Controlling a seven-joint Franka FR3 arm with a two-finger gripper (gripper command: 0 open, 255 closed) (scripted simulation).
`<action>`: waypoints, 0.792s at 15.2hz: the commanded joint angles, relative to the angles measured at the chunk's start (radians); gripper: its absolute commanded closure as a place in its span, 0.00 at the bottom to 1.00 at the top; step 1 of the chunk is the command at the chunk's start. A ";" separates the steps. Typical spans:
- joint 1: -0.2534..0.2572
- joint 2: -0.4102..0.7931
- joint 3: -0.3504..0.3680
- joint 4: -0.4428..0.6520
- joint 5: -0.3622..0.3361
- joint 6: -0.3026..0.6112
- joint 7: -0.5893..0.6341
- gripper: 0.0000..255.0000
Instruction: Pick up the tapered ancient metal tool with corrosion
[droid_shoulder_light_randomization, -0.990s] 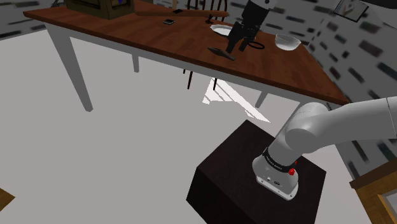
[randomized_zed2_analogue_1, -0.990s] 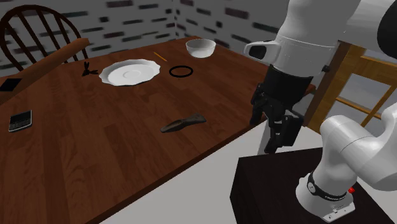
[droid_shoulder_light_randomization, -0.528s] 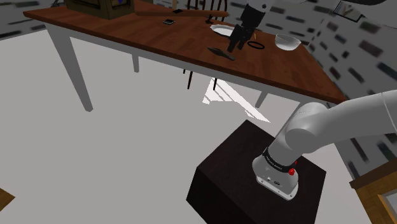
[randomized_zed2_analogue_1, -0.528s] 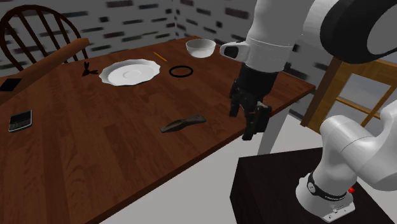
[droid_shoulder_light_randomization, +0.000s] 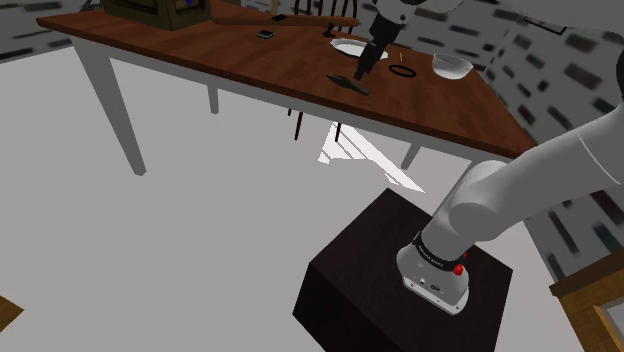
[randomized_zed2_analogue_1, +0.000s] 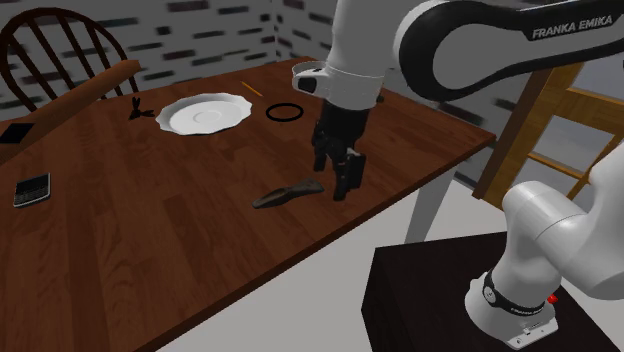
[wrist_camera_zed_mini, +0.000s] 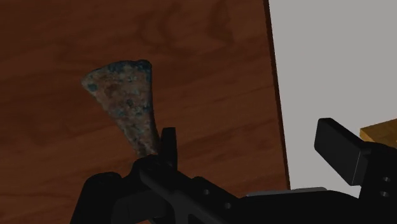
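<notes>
Jaws wide, our gripper (randomized_zed2_analogue_1: 342, 182) hovers just beside the corroded tool (randomized_zed2_analogue_1: 290, 192), which we judge it must straddle.

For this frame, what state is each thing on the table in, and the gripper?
Corroded tool: lying flat on the table, not gripped.
Gripper: open, close to the tool's narrow end, not clasping it.
Plate: flat on the table, empty.
Bowl: upright.
Black ring: lying flat.
</notes>
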 joint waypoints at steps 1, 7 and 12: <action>0.007 0.064 -0.037 0.042 0.005 0.023 -0.083 0.00; 0.020 0.250 -0.120 0.188 0.057 0.059 -0.292 0.00; 0.019 0.255 -0.122 0.126 0.061 0.125 -0.300 0.00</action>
